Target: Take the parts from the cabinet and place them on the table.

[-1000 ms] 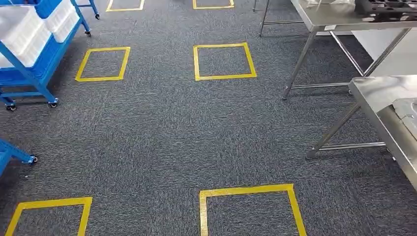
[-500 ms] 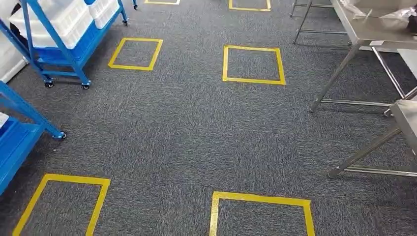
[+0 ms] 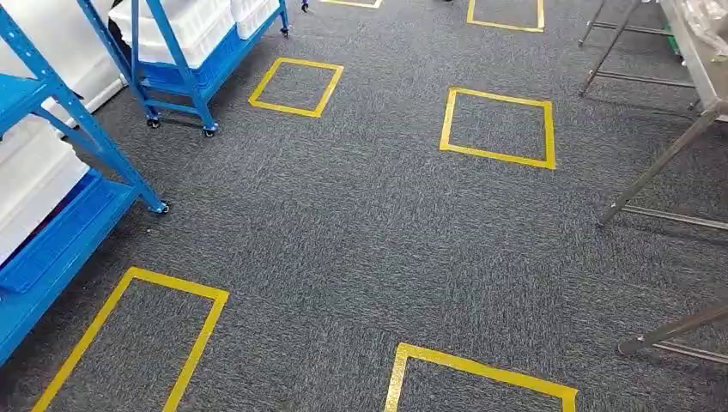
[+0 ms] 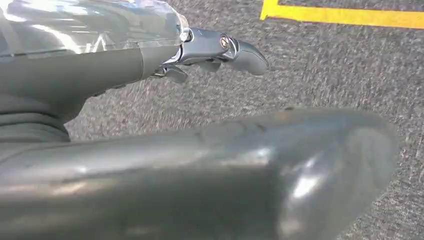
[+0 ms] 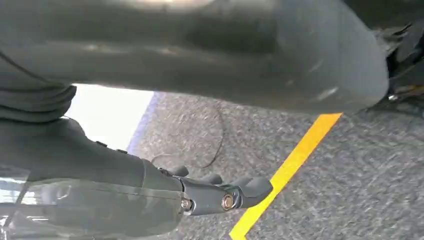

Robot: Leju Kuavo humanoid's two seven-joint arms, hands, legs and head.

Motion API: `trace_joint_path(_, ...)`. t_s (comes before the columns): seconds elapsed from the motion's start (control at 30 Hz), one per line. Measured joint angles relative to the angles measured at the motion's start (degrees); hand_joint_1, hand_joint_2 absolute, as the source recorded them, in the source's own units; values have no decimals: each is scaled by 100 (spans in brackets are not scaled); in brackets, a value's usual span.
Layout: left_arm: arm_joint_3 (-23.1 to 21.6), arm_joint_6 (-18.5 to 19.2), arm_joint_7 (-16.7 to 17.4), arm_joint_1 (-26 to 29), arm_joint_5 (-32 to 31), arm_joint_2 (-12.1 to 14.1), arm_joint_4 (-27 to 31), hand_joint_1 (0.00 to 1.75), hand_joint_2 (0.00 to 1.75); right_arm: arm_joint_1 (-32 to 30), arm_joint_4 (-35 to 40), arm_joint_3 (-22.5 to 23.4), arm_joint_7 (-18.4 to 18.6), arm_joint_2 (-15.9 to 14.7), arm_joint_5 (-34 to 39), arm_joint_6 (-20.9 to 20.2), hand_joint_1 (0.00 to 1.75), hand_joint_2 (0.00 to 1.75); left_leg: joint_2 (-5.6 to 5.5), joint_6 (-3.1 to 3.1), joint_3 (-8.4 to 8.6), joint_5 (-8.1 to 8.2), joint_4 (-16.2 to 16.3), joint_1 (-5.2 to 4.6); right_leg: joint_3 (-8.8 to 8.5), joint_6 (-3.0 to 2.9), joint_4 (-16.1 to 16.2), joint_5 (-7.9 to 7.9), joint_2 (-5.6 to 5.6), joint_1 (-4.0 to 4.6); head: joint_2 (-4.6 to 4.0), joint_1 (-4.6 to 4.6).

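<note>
Two blue racks sit left on the grey carpet (image 3: 360, 232): the near rack (image 3: 51, 180) and far rack (image 3: 185, 51) both carry white bins (image 3: 172, 30). Yellow tape squares (image 3: 498, 127) mark the floor, and steel desk legs (image 3: 657, 167) stand right. Left hand (image 4: 220, 50) and right hand (image 5: 220, 195) hang over carpet, fingers loosely extended, holding nothing

Grey left hand (image 4: 220, 50) & right hand (image 5: 220, 197), brass screws, clear wrap.
</note>
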State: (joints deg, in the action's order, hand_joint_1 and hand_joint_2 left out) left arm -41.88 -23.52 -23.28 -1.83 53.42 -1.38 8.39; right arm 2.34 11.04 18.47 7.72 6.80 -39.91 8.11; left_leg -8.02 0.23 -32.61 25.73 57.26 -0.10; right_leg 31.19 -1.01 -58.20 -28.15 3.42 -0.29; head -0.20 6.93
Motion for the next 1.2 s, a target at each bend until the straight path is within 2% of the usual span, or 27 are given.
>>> trace_joint_path(0.03,0,-2,2,7,2,20,-2,0,0,4,0,0,-2,26,0,0,0,0,117,-5,-6,48,77,-11,-36,-51,78,46,-109,-72,2,0)
trace_joint_path(0.07,-4,-11,-2,11,2,20,-2,0,0,-17,0,2,-2,26,-2,0,0,0,437,-34,-78,167,234,-31,-65,-68,113,43,-173,-55,0,2)
trace_joint_path(0.1,-9,-31,-11,-4,2,20,-2,0,0,-34,0,4,-9,26,-4,0,0,0,600,-61,-253,380,572,-12,-70,-90,113,38,-257,-47,2,0)
trace_joint_path(0.17,-26,-92,-30,-30,2,20,-2,0,0,-55,0,4,-11,26,-11,-4,0,0,708,-132,-702,796,1490,41,-73,-108,112,21,-448,-25,2,0)
trace_joint_path(0.2,-30,-114,-35,-29,4,20,-2,0,0,-54,-2,4,-11,26,-20,-4,0,0,724,-163,-831,847,1756,69,-74,-103,111,10,-527,-25,2,0)
trace_joint_path(0.23,-31,-131,-35,-14,7,22,-2,0,0,-50,-2,4,-13,26,-28,-7,0,0,742,-186,-820,770,1741,94,-84,-98,110,0,-598,-27,2,0)
trace_joint_path(0.27,-31,-157,-35,-7,9,24,-2,0,0,-42,-2,4,-13,28,-37,-7,0,0,771,-208,-690,589,1488,118,-100,-78,107,-17,-662,-34,2,0)
trace_joint_path(0.33,-31,-203,-35,2,24,28,-2,0,0,-32,0,4,-15,44,-44,-22,0,0,927,-234,-162,107,503,151,-161,-24,98,-63,-789,-51,2,0)
trace_joint_path(0.37,-31,-221,-35,-9,24,28,-2,0,0,-33,0,4,-13,42,-59,-24,0,0,1241,-242,46,76,84,141,-192,25,89,-99,-854,-28,2,0)
trace_joint_path(0.4,-31,-225,-33,-24,24,28,-2,0,0,-28,-2,4,-13,42,-63,-31,0,0,1177,-159,73,66,43,93,-193,68,63,-136,-896,-2,2,0)
trace_joint_path(0.53,-31,-271,18,-5,39,31,-2,0,0,69,0,4,0,61,-101,-55,0,0,948,20,67,38,-1,71,-241,192,76,-169,-1056,-50,2,-2)
trace_joint_path(0.57,-31,-291,26,-1,39,28,-2,0,0,66,0,4,9,61,-109,-61,0,0,900,48,79,23,-23,76,-213,215,-57,-277,-770,-79,2,-7)
trace_joint_path(0.6,-33,-306,46,-17,39,28,-2,0,0,52,0,4,9,61,-114,-70,0,0,856,87,71,16,-24,75,-59,204,-376,-488,-558,-85,2,-4)
trace_joint_path(0.67,-35,-313,57,-33,44,31,-2,0,0,33,0,4,11,61,-118,-90,0,0,742,120,54,11,-24,60,438,201,-1334,-918,-388,-84,2,-4)
trace_joint_path(0.7,-35,-302,65,-31,61,33,-2,0,0,27,-2,4,15,63,-118,-90,0,0,659,123,50,12,-19,43,657,197,-1718,-993,-370,-85,2,-7)
trace_joint_path(0.73,-35,-286,72,-25,68,33,-2,0,0,24,-2,4,24,63,-118,-90,0,0,581,125,59,14,-15,28,728,184,-1791,-913,-366,-84,0,-4)
trace_joint_path(0.77,-35,-265,79,-21,79,33,-2,0,0,13,-2,4,35,63,-120,-90,0,0,494,126,73,16,-14,17,669,154,-1587,-691,-357,-78,2,-4)
trace_joint_path(0.83,-35,-254,79,-25,103,28,-2,0,0,9,-2,4,48,61,-122,-90,0,0,332,121,105,24,-13,14,304,59,-643,-92,-230,-32,2,-4)
trace_joint_path(0.87,-35,-260,87,-28,105,17,-2,0,0,-6,-2,9,50,52,-122,-87,0,0,275,114,102,28,-12,26,144,8,-191,124,27,-14,0,-4)
trace_joint_path(0.9,-37,-304,103,-45,103,4,-2,0,0,-18,-7,13,55,39,-127,-87,0,0,217,78,63,41,23,-5,96,-34,-23,77,256,-35,2,-4)
trace_joint_path(0.93,-37,-332,105,-45,96,4,-2,0,0,1,-7,13,52,39,-131,-87,0,0,163,47,42,28,16,29,98,-3,-19,78,170,-18,2,-7)
trace_joint_path(1.0,-59,-387,105,-29,59,2,-2,0,0,36,-7,13,59,42,-142,-90,0,0,34,-37,25,2,-20,72,82,-29,-5,72,76,17,2,-4)
trace_joint_path(1.03,-74,-407,105,-23,57,4,-2,0,0,45,-7,13,59,50,-142,-90,0,0,-43,-79,8,-4,-40,42,42,-56,84,103,-3,-20,2,-4)
trace_joint_path(1.07,-83,-422,103,-24,55,9,-2,0,0,48,-7,13,61,66,-142,-90,0,0,158,-77,10,58,44,44,-17,-66,165,138,-120,-41,2,-7)
trace_joint_path(1.1,-96,-431,94,-36,44,7,-2,0,0,20,-7,15,68,61,-146,-90,0,0,489,-101,-135,259,329,26,-53,-92,212,140,-193,-41,2,-4)
trace_joint_path(1.13,-107,-431,85,-57,37,2,-2,0,0,6,-9,15,70,61,-146,-90,0,0,632,-130,-360,490,775,43,-56,-115,214,130,-291,-27,2,-4)
trace_joint_path(1.2,-122,-431,74,-59,17,2,-2,0,0,0,-9,15,79,61,-146,-90,0,0,717,-184,-771,796,1599,82,-72,-128,211,102,-465,-15,0,-4)
